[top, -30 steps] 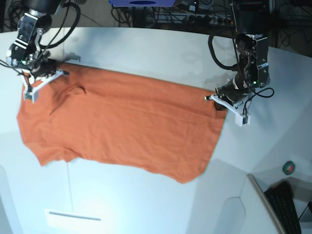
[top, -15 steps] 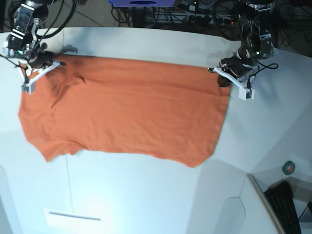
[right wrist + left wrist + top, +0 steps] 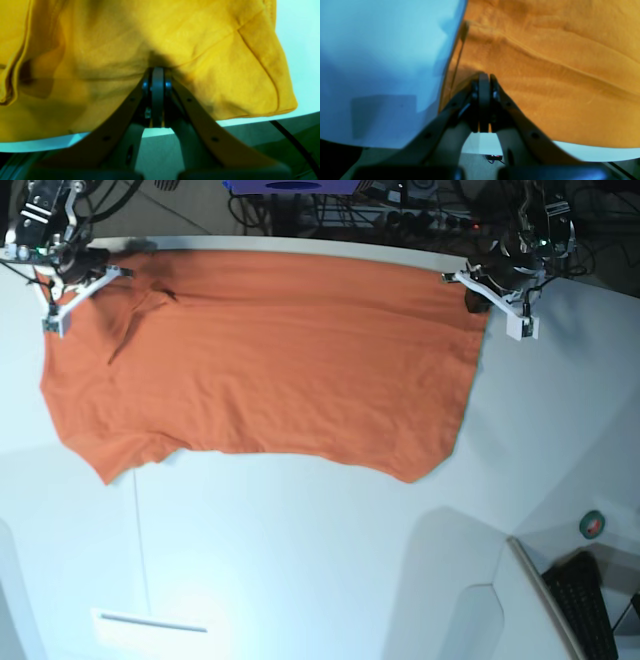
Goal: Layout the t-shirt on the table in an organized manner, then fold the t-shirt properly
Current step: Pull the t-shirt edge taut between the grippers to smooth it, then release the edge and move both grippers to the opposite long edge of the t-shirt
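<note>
Spreading stage of a two-arm garment task, seen from above and from both wrists. The t-shirt (image 3: 260, 360) lies opened out across the far half of the table (image 3: 300, 580), its upper edge running along the table's far rim and its lower hem hanging unevenly, lowest at the corner nearest the left arm. The left gripper (image 3: 478, 282) stands at the shirt's far corner on the base view's right; in its wrist view the fingers (image 3: 484, 90) are pressed together with orange cloth (image 3: 545, 75) bunched at their tips, so the jaws are closed on the fabric. The right gripper (image 3: 88, 275) stands at the opposite far corner, near the sleeve; its wrist view likewise shows the fingers (image 3: 158, 82) closed on gathered cloth (image 3: 125, 45), with a hemmed sleeve edge beside them. Judged from this layout, the shirt is broadly flattened but not yet orderly: a crease and small fold remain near the right gripper, and the outline is skewed. No fold has been made; the whole folding step appears to remain.
</note>
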Robot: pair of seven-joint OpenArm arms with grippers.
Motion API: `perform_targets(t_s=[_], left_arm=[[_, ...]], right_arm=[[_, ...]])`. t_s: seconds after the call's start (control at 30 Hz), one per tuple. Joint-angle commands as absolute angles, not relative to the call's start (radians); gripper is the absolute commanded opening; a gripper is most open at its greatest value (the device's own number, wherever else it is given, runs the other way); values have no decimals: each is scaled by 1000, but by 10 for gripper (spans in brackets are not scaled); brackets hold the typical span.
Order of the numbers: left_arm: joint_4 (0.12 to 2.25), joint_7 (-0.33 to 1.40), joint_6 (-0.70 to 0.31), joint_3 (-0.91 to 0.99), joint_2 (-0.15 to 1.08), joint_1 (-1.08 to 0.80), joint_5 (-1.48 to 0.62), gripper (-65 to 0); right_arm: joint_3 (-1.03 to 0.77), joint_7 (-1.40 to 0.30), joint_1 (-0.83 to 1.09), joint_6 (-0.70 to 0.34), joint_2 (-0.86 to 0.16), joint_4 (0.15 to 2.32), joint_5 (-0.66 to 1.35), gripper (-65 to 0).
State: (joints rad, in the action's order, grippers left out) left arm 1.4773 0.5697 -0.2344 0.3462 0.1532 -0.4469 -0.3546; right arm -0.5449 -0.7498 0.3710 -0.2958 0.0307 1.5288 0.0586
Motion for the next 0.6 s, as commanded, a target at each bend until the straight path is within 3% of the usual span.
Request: perform_targets(t_s=[0.0, 0.3, 0.57], left_arm=[[1494, 581, -216, 349, 165, -452, -335, -650], [1514, 581, -216, 349, 162, -452, -340, -650], [1689, 670, -216, 355, 160, -467, -341, -650]], right_arm=[[-547, -768, 375, -289, 22, 1546, 38, -650], [-547, -820, 369, -289, 25, 1590, 38, -650], [-549, -826, 358, -289, 35, 1738, 39, -650]])
